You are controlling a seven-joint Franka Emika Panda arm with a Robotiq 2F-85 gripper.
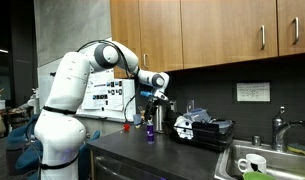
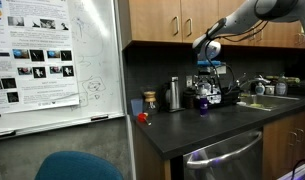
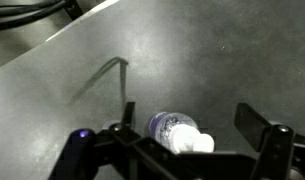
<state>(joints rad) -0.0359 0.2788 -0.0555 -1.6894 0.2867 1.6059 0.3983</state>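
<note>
A small purple bottle with a white cap (image 3: 177,132) stands on the dark countertop (image 3: 192,50). In the wrist view I look down on it, and its cap sits between my two fingers, nearer the left one. My gripper (image 3: 190,120) is open, with nothing held, and hovers just above the bottle. In both exterior views the gripper (image 1: 152,106) (image 2: 204,84) hangs straight over the bottle (image 1: 149,129) (image 2: 202,103), with the arm reaching in towards the wooden cabinets.
A black dish rack (image 1: 204,128) stands beside the bottle, with a sink (image 1: 262,160) and faucet (image 1: 280,130) beyond it. A metal flask (image 2: 173,93), a jar (image 2: 149,100) and a small red object (image 2: 142,117) sit on the counter. A whiteboard (image 2: 52,60) stands at its end.
</note>
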